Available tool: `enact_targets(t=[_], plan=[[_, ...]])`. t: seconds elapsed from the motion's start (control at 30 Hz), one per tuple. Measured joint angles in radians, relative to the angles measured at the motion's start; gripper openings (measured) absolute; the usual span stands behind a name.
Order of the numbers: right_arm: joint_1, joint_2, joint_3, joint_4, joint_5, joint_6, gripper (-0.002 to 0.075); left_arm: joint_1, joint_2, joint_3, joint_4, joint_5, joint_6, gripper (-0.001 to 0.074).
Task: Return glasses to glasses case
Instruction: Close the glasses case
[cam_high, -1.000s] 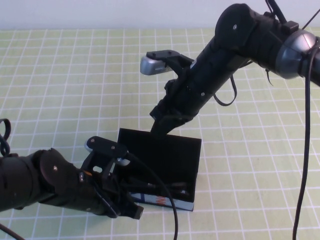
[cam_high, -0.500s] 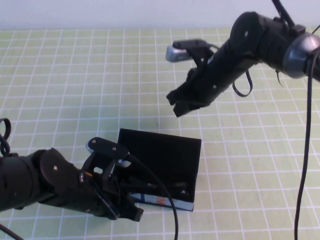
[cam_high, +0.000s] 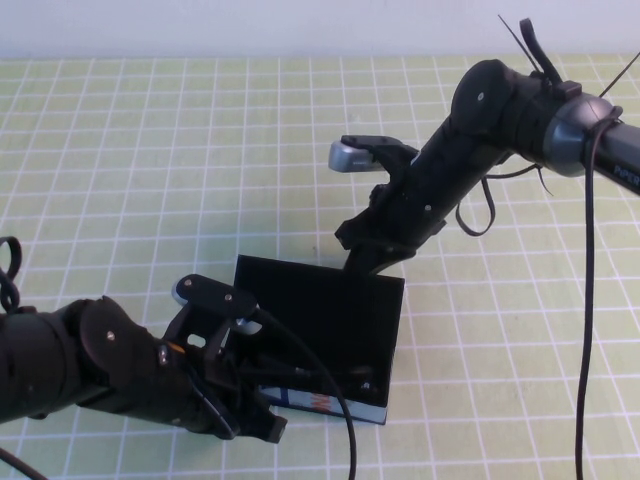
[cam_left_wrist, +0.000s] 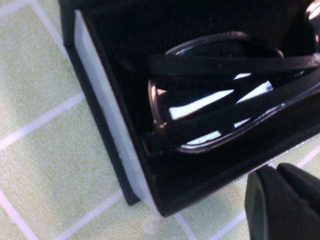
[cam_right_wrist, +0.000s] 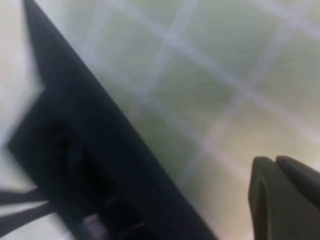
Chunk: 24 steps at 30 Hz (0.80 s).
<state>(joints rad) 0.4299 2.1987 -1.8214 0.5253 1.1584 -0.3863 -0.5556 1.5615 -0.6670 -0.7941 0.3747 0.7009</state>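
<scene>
so the glasses (cam_left_wrist: 215, 107) sit folded inside the glasses case (cam_high: 330, 320) at lower center, lid up; right gripper (cam_high: 362, 258), pinched shut, hangs right behind the lid's top edge; left gripper (cam_high: 262, 420) at the case's front, can't tell its jaws

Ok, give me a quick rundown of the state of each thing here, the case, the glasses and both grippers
glasses case: open, lid raised at the far side.
glasses: folded, lying inside the case.
left gripper: low on the table at the case's near left corner; holds nothing visible.
right gripper: shut, empty, just behind the raised lid's top edge.
</scene>
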Motion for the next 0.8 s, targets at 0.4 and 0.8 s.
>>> enact_targets(t=[0.4, 0.8], plan=[[0.010, 0.000, 0.002, 0.238, 0.044, -0.149, -0.0018, 0.000, 0.000, 0.000, 0.000, 0.000, 0.001, -0.0003], [0.130, -0.031, 0.092, 0.189, 0.044, -0.143, -0.0018, 0.000, -0.004, -0.040, 0.117, 0.210, 0.001, -0.0003]])
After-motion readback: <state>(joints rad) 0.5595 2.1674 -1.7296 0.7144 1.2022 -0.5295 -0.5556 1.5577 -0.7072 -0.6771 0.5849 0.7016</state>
